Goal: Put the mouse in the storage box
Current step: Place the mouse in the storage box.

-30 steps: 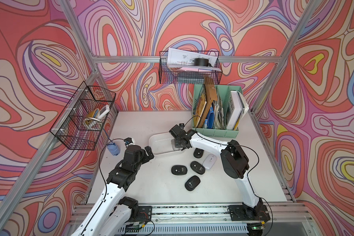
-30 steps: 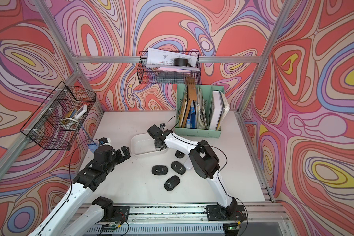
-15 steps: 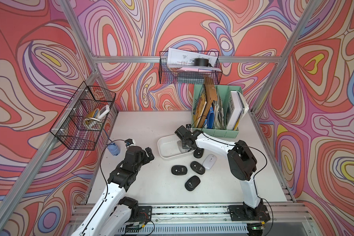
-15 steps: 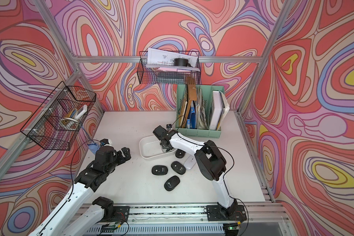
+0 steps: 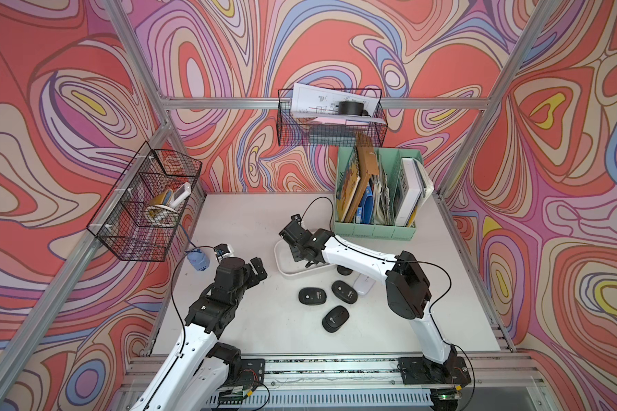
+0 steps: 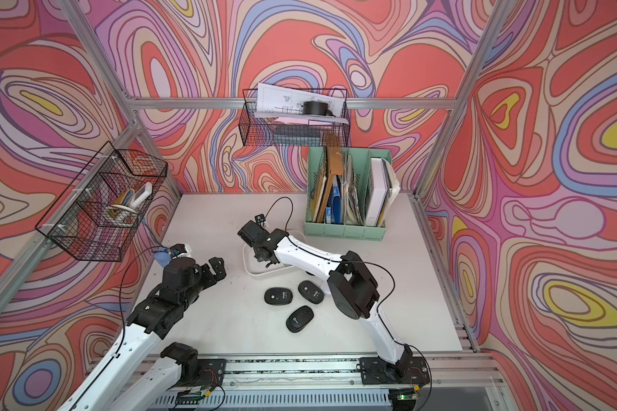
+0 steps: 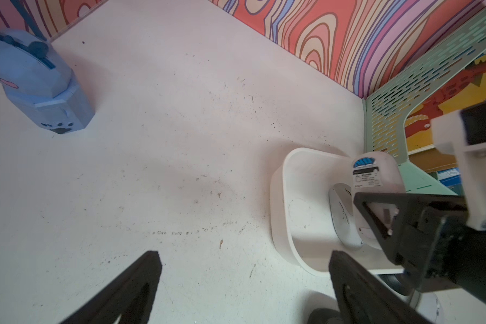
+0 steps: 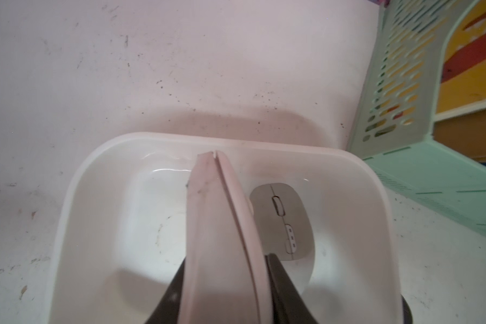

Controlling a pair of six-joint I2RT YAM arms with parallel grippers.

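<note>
The storage box, a shallow white tub, sits mid-table in both top views. My right gripper hangs over its inside, shut on a pale pink mouse held on edge. The left wrist view shows that mouse's labelled underside. A grey-white mouse lies flat on the box floor beside it. My left gripper stands open and empty above bare table, to the left of the box. Three black mice lie in front of the box.
A white mouse and another black one lie partly under my right arm. The mint-green file organizer stands just behind and right of the box. A small blue figure sits at the left wall. Black wire baskets hang on the walls.
The storage box has slid to the right, and my right gripper with the pink mouse has risen and moved slightly left. The left arm has hardly moved.
</note>
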